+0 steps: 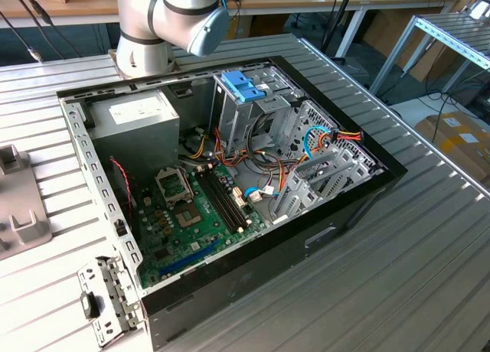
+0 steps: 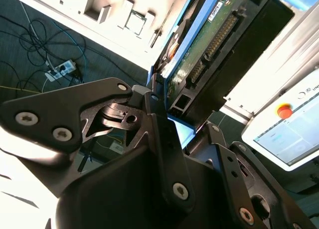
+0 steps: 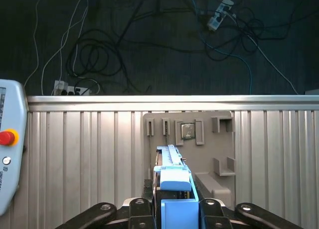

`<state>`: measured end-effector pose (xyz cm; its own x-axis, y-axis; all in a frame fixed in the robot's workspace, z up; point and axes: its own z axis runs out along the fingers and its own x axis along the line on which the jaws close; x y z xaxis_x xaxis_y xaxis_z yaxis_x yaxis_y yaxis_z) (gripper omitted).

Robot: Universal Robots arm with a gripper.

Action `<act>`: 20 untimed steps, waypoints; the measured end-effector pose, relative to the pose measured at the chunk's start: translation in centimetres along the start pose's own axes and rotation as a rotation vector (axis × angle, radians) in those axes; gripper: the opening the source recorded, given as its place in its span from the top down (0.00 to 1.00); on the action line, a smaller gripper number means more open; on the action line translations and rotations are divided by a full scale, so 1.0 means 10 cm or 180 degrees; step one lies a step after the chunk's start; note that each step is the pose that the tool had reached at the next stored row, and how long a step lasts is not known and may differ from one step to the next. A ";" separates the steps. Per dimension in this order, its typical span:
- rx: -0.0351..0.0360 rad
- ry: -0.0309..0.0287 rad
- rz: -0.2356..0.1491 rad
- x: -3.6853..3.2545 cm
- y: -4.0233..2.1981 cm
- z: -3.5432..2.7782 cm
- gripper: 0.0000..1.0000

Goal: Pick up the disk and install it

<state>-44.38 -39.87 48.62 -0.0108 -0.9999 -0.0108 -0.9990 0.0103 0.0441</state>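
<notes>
Clamping the disk (image 2: 219, 35) by one narrow end, the gripper (image 2: 182, 124) has its black metal fingers (image 2: 159, 134) drawn in onto the drive, whose green circuit board, black connector strip and light-blue plastic rail jut out past the fingertips. In the first wrist view, a white pendant (image 3: 7, 154) with a round red button sits off to the gripper's side. Ahead of the gripper lie the ribbed aluminium table (image 3: 89, 154) and a grey moulded holder (image 3: 219, 154).

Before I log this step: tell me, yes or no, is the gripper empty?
No: in the second wrist view the gripper is clamped on one end of the disk.
</notes>
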 end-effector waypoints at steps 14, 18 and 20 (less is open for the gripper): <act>0.0000 0.0001 0.0000 -0.001 -0.131 -0.005 0.63; 0.0000 0.0001 0.0000 -0.001 -0.162 -0.006 0.63; 0.0000 0.0001 0.0000 -0.002 -0.174 -0.006 0.63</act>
<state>-42.63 -39.87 48.60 -0.0108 -0.9999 -0.0105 -0.9990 0.0103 0.0441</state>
